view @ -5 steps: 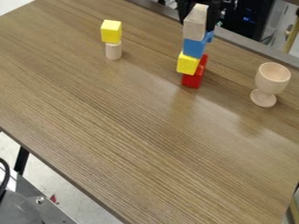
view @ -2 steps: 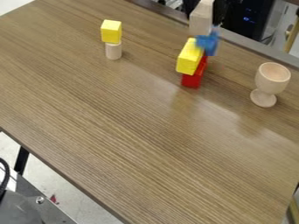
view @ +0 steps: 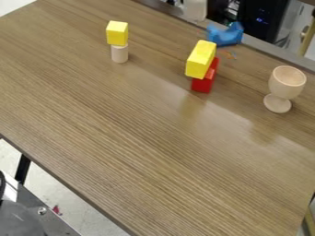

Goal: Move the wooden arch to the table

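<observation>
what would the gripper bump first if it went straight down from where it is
Probably the table near its far edge, under the pale wooden piece; the blue block looks off to the side, though depth is unclear.

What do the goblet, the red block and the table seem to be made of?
The goblet looks like plain unpainted wood: pale tan and matte. The red block has a smooth, even colour, perhaps painted wood, though plastic is possible. The table shows brown grain lines and soft reflections, so probably wood or laminate.
</observation>
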Motion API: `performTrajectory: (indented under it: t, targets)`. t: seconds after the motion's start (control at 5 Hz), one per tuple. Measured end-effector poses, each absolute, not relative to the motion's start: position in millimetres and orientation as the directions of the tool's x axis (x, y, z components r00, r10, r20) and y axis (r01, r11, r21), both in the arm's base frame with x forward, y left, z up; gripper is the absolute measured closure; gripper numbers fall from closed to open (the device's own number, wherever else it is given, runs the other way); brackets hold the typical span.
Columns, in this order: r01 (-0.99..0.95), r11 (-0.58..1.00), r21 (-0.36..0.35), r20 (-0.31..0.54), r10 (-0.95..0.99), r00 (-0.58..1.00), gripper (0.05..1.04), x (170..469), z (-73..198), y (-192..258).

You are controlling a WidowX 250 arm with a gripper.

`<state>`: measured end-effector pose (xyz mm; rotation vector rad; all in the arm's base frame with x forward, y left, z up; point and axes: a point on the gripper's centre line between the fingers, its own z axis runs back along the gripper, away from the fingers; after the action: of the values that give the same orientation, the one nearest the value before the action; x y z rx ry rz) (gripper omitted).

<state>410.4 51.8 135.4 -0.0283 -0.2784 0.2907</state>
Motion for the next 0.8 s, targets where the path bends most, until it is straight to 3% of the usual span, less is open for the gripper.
performTrajectory:
  t: [0.6,0.8]
  targets:
    - [-0.363,0.932,0.023,0.236,0.347,0.907,0.499,419.2,61.7,102.9]
    - [-0.366,0.931,0.019,0.224,0.353,0.909,0.499,421.0,43.5,103.6]
